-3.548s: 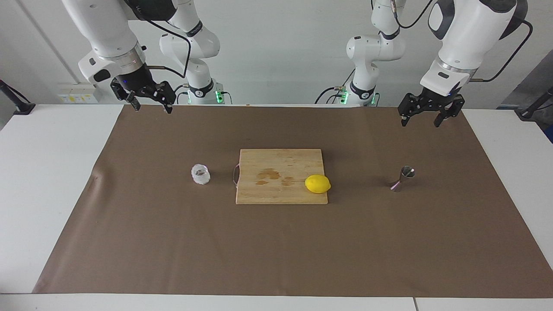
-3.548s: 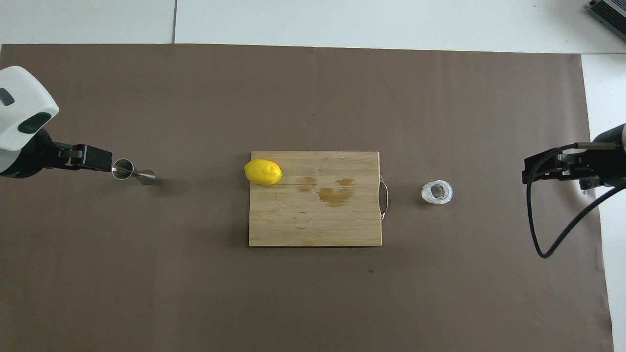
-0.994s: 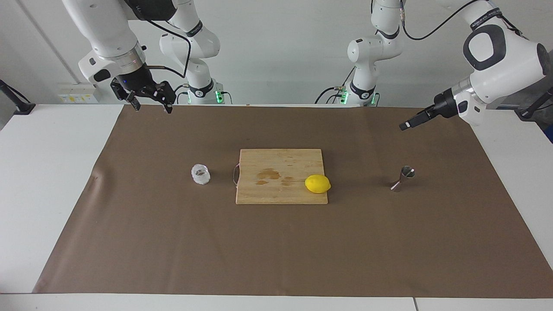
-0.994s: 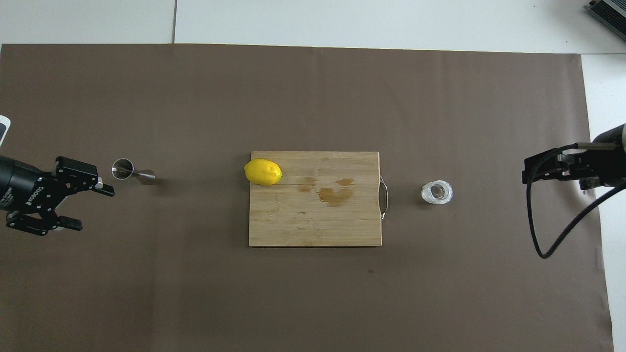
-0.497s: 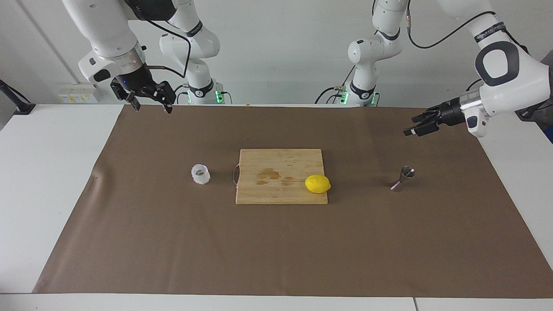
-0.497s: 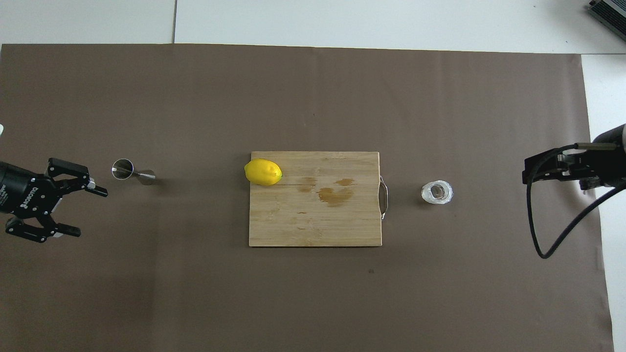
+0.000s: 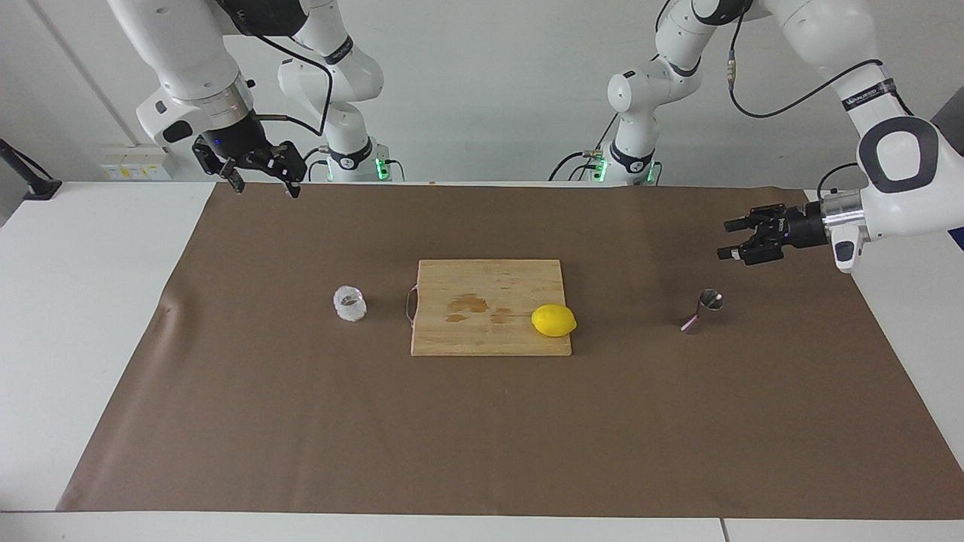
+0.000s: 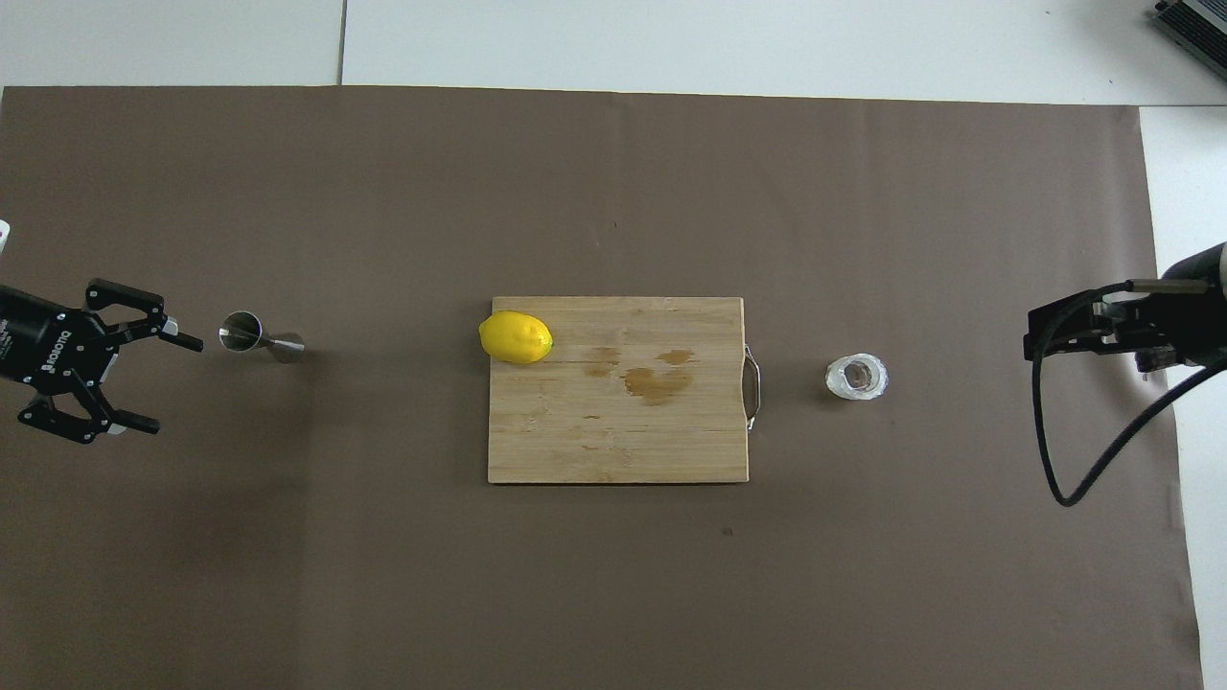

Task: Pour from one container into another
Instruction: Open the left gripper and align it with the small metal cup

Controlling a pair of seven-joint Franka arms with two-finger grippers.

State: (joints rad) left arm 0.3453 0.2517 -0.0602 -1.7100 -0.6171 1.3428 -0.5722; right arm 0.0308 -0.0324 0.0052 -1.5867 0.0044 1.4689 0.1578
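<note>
Where overhead view crowds left hand (image 8: 171, 383) against jigger (image 8: 259, 337), facing view separates them.

White wall (image 7: 482, 75) w/ socket strip (image 7: 135, 162), white table (image 7: 83, 301).

- The cutting board (image 7: 489, 282) (image 8: 613, 441) lies at the middle of the mat (image 7: 482, 436) (image 8: 613, 192), which covers the table (image 7: 83, 301) (image 8: 767, 38).
- The lemon (image 7: 553, 321) (image 8: 516, 337) sits on the board, at its corner toward the left arm's end.
- The jigger (image 7: 702, 310) (image 8: 259, 337) stands on the mat well apart from the board, toward the left arm's end.
- The glass (image 7: 349, 303) (image 8: 857, 377) stands on the mat near the board's handle (image 7: 410, 304) (image 8: 753, 387), toward the right arm's end.
</note>
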